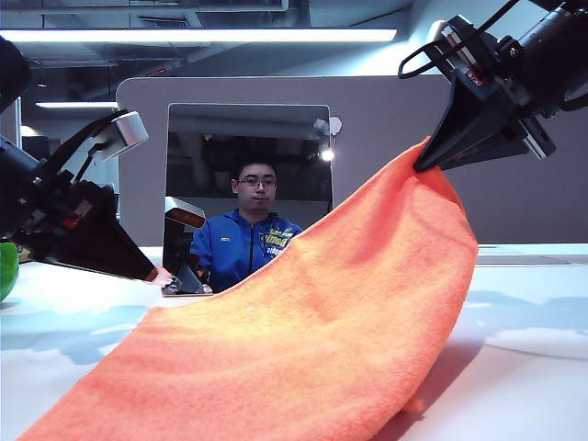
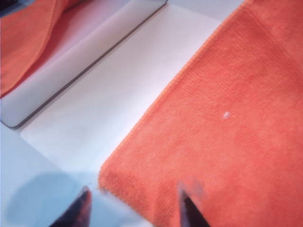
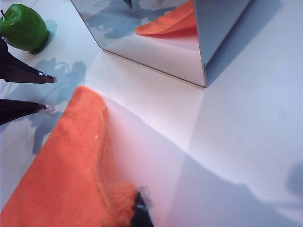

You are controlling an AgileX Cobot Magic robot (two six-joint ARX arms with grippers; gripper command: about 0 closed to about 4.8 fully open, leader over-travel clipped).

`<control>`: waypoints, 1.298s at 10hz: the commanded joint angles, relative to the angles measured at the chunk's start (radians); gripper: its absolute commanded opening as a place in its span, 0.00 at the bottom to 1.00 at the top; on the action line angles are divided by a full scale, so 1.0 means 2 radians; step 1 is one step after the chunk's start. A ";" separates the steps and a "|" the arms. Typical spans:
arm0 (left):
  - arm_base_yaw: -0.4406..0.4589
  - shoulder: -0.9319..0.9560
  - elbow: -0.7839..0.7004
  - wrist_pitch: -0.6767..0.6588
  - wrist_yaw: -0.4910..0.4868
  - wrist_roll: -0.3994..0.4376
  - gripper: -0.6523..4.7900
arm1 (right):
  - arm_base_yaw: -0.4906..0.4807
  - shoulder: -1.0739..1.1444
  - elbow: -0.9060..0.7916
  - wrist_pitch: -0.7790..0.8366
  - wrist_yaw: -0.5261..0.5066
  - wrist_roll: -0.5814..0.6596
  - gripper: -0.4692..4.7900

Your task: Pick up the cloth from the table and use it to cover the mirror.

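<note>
- Desk (image 1: 533,367): broad white surface, carried everything; cloth spread across its near part, mirror standing further back.
- Grey partition (image 1: 395,119): stood behind the mirror at the far edge of the desk.
- Cloth (image 1: 303,340): big orange fuzzy towel, one corner lifted high at upper right in the exterior view, the rest sloping down to the desk toward the lower left. Lower corner lay flat on the desk (image 2: 66,123) in the left wrist view (image 2: 227,118), just in front of the mirror's base. It did not cover the mirror.
- Mirror (image 1: 248,197): upright, frameless, rounded top corners, centre-left in the exterior view, behind the cloth. Showed a reflected person in a blue jacket. In the right wrist view (image 3: 151,33) it reflected a patch of orange cloth. Bottom edge seen in the left wrist view (image 2: 71,61), near the cloth corner but apart from it.
- Right hand (image 1: 424,165): raised at upper right, clenched on the cloth's top corner; the cloth (image 3: 71,175) hung down from it. Its own fingertip (image 3: 141,213) was barely visible among the fabric in the right wrist view.
- Left hand (image 1: 158,273): low at the left, near the desk, beside the mirror's lower left corner. Fingers half open, released, grasping nothing. Fingertips (image 2: 189,205) straddled the cloth's lower corner edge; contact was unclear.
- Green apple (image 3: 23,27): on the desk at far left, well apart from the cloth.
</note>
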 commanded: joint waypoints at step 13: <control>-0.001 0.083 0.042 0.058 0.025 0.109 0.52 | 0.001 -0.002 0.001 0.005 -0.002 -0.002 0.08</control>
